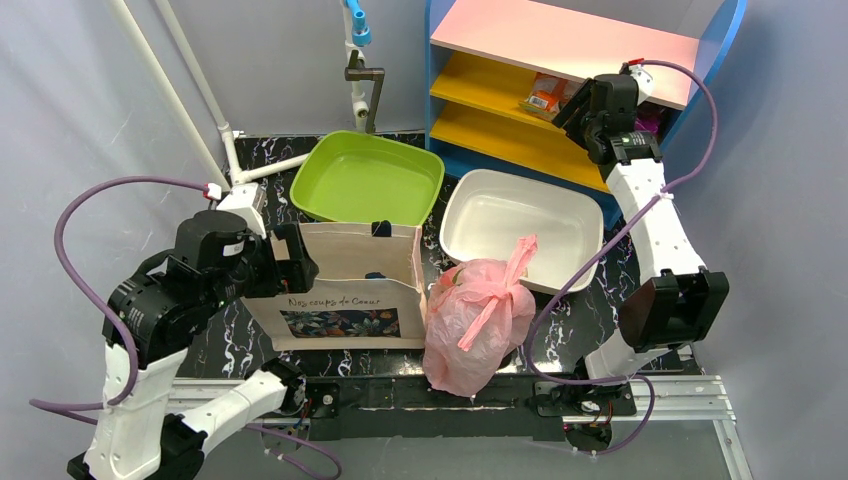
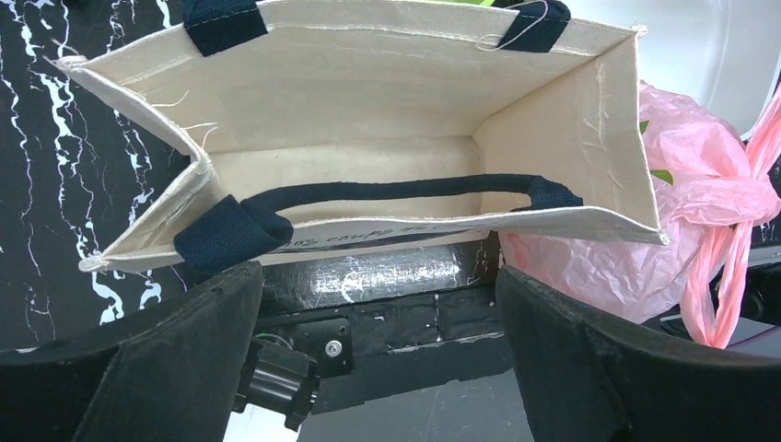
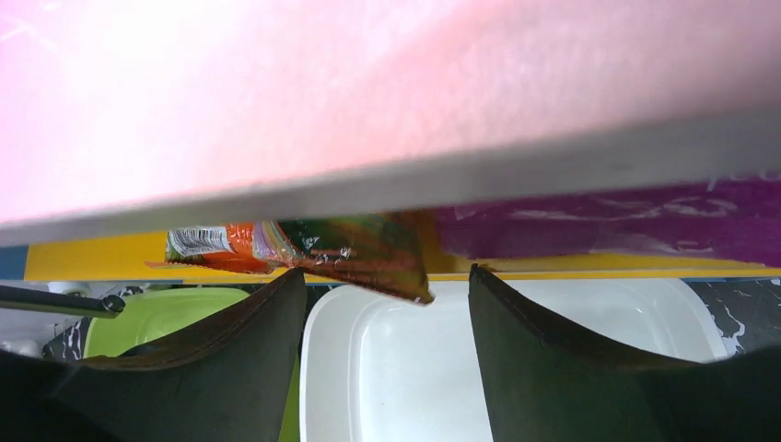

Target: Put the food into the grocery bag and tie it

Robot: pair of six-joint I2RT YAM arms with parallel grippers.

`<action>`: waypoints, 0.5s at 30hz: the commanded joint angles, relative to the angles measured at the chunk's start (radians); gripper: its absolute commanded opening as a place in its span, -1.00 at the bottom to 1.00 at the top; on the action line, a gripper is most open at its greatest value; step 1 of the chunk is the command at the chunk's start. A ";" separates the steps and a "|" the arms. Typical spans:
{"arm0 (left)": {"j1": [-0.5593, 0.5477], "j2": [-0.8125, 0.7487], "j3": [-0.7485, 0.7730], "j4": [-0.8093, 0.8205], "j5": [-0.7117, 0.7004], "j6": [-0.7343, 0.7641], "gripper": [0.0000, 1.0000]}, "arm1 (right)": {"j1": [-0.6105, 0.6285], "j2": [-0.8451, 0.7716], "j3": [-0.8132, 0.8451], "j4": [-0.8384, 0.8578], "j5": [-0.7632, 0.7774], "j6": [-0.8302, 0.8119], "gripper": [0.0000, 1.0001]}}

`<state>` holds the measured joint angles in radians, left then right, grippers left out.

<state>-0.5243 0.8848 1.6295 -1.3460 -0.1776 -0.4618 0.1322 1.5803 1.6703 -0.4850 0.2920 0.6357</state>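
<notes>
The pink grocery bag [image 1: 470,330] stands at the table's front edge, bulging, with its handles knotted on top. It also shows at the right of the left wrist view as the grocery bag [image 2: 599,267]. The food is almost wholly hidden inside; only a green scrap [image 2: 658,175] shows through the plastic. My left gripper [image 1: 290,262] hovers open by the canvas tote's left end, and in its own view the left gripper [image 2: 376,276] has nothing between its fingers. My right gripper [image 1: 568,108] is open at the shelf; the corner of a snack packet [image 3: 313,247] hangs between the right gripper [image 3: 385,276] tips.
A beige canvas tote [image 1: 340,290] stands open left of the bag. Behind are a green bin [image 1: 320,150] and a white tub [image 1: 455,200]. A blue shelf unit [image 1: 560,40] with pink and yellow boards stands at the back right, holding the snack packet [image 1: 545,97] and a purple packet [image 3: 626,221].
</notes>
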 commanded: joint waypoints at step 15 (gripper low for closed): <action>0.007 -0.010 0.004 -0.043 -0.061 -0.013 0.96 | -0.017 0.045 0.017 0.149 -0.039 0.012 0.25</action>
<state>-0.5243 0.8696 1.6276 -1.3643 -0.2096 -0.4763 0.1219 1.6245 1.6745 -0.4076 0.2806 0.6510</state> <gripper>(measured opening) 0.981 0.603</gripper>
